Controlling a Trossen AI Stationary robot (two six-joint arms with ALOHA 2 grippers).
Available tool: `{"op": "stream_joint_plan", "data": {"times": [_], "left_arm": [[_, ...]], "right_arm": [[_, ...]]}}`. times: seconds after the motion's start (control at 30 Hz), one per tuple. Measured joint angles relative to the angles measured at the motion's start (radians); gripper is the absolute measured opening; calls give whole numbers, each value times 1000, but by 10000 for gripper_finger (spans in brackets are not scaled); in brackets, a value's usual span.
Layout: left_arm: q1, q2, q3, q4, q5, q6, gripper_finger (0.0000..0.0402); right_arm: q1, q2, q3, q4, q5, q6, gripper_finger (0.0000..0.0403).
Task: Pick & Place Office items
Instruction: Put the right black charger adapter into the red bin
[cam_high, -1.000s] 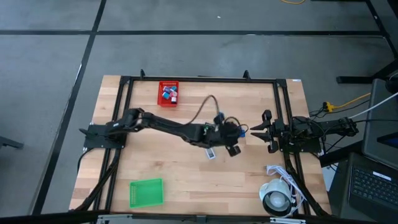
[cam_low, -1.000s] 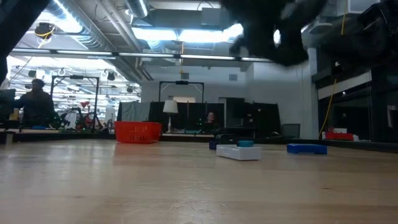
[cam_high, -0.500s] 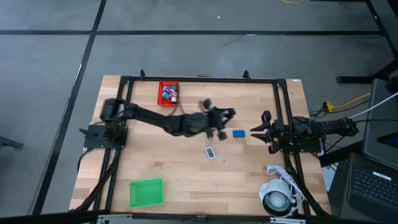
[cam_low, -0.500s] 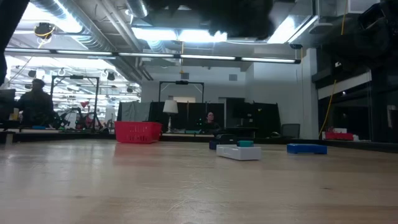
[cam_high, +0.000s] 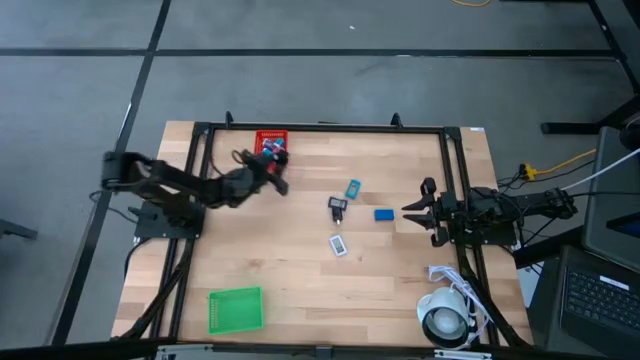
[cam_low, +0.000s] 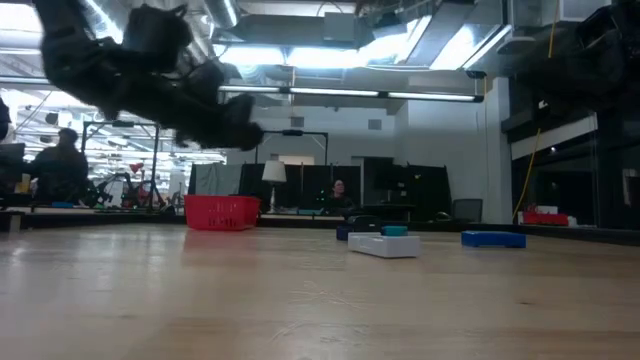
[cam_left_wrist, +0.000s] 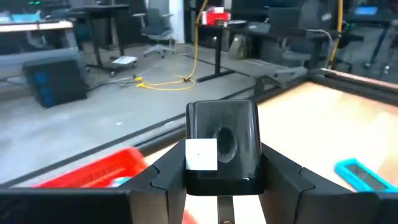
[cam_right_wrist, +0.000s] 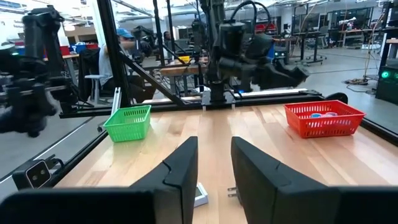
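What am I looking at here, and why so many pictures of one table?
Two dark robot arms work at a wooden table; four cameras film it together. One looks straight down, one sits at table height, and one rides on each arm's wrist.

The left pincer hovers by the red bin, which already holds small pieces. Its wrist camera shows it gripping a black block with a white label. The right pincer waits at the table's right edge, fingers slightly apart, holding nothing.

Loose on the table lie a teal piece, a black piece, a blue block and a white piece. A green bin and a white roll with cable sit along the near edge.
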Motion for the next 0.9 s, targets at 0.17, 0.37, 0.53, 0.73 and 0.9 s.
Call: {"op": "stream_joint_plan", "data": {"times": [0.17,0.37,0.53,0.73,0.9], "left_arm": [[136,-169,-14,-273,124,-22,143],[284,-212,89,-658,239,-8,143],[373,-206,115,-691,314,13,143],[442,-206,115,-702,387,14,143],[458,-206,115,-698,416,7,147]], "right_arm": [[0,3,0,0,8,-7,103],[0,9,0,3,18,-10,103],[0,27,0,5,28,-11,103],[0,50,0,5,45,-19,103],[0,63,0,7,45,-21,103]]}}
